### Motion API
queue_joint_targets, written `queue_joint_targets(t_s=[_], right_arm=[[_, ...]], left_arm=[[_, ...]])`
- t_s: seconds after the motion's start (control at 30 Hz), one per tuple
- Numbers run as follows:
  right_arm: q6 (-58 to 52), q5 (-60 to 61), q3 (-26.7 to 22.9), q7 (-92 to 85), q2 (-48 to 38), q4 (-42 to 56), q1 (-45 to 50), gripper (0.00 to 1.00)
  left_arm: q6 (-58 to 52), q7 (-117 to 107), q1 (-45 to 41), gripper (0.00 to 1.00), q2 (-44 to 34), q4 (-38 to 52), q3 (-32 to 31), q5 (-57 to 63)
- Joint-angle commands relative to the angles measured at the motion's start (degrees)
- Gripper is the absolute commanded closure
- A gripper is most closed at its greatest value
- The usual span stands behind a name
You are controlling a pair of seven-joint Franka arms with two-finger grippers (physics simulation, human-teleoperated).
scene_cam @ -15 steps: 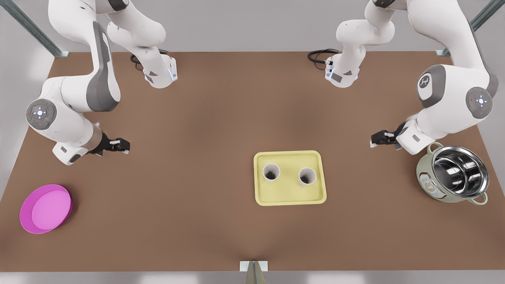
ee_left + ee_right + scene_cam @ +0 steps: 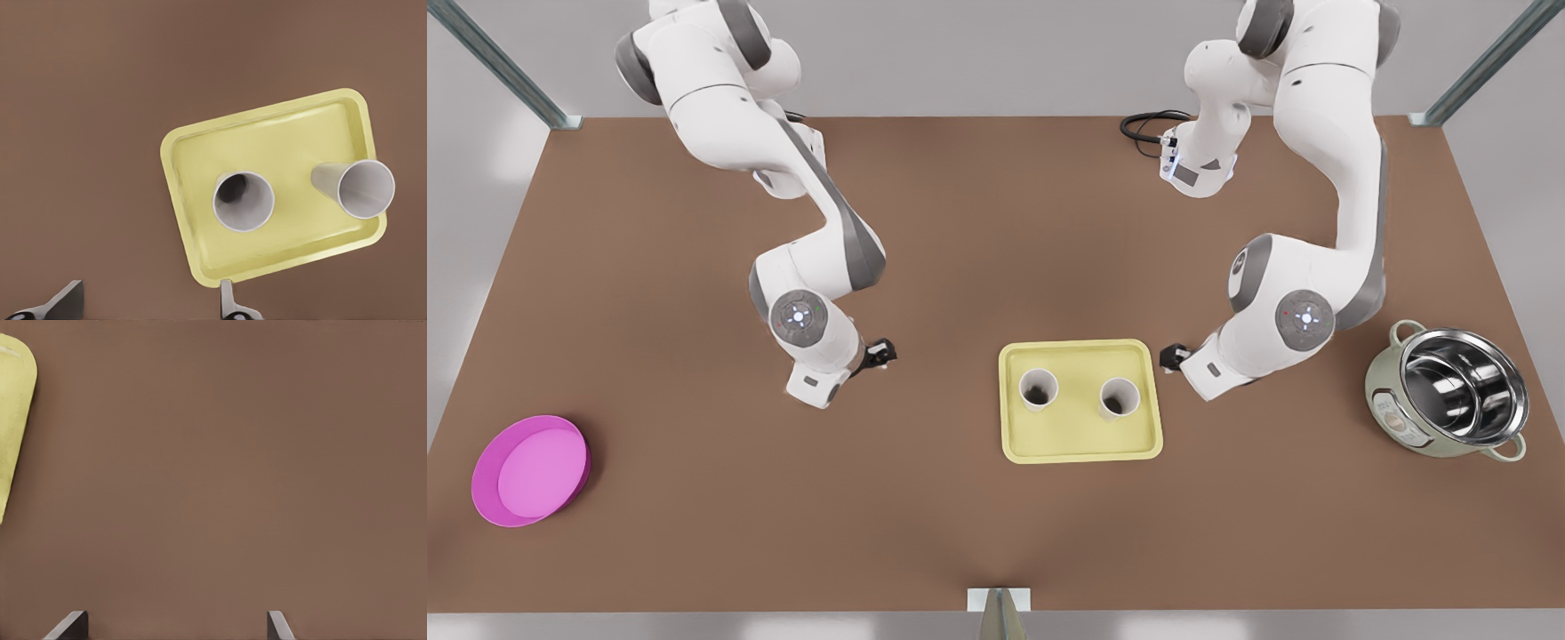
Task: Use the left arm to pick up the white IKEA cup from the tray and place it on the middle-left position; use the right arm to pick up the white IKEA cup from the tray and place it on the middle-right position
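The pale yellow tray [image 2: 1080, 442] lies right of the table's middle and holds two upright white cups. One cup [image 2: 1039, 388] stands on the front view's left of the tray, the other cup [image 2: 1120, 398] on its right. My left gripper [image 2: 880, 352] hovers over bare table to the left of the tray. In its wrist view the left gripper [image 2: 147, 305] is open, short of the tray [image 2: 280, 137], with the nearer cup [image 2: 243, 201] and the farther cup [image 2: 363, 189] beyond. My right gripper [image 2: 1172, 356] sits just off the tray's right rim. The right gripper [image 2: 173, 627] is open over brown table, with a tray corner [image 2: 13, 407] beside it.
A round magenta dish [image 2: 529, 471] lies at the front view's near left. A steel pot in a pale green cooker [image 2: 1449, 391] stands at the right edge. Black cable [image 2: 1145, 124] coils at the back by an arm's base. Bare brown tabletop flanks the tray.
Both arms have swung inward from the table's sides toward the tray. The left gripper moved right, the right gripper moved left to the tray's rim. The cups have not moved.
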Motion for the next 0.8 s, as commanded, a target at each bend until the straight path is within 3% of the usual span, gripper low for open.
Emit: queue_joint_targets(t_s=[0.0,0.23,0.33,0.4,0.53,0.77], right_arm=[[6.05,0.01,0.01,20.48,2.60,1.69,2.88,0.00],[13.79,0.10,2.03,29.27,11.39,8.55,7.80,0.00],[22.92,0.10,4.06,32.78,14.73,8.64,8.24,0.00],[23.90,0.01,4.06,33.58,20.17,15.48,10.96,0.00],[23.99,0.01,3.97,35.16,22.29,21.29,12.73,0.00],[24.16,0.01,3.62,36.31,26.68,25.16,13.87,0.00]], left_arm=[[8.66,-9.66,-0.68,0.00,3.16,0.65,0.00,3.43],[17.01,-12.82,-2.43,0.00,11.78,5.05,0.09,5.54],[22.71,-13.26,-2.52,0.00,8.97,-4.70,0.09,5.37],[22.90,-13.35,-2.61,0.00,8.79,-5.41,0.09,5.37],[24.31,-13.44,-2.61,0.00,9.94,-6.20,0.09,5.28],[24.83,-14.23,-3.40,0.00,9.06,-8.75,0.00,5.28]])
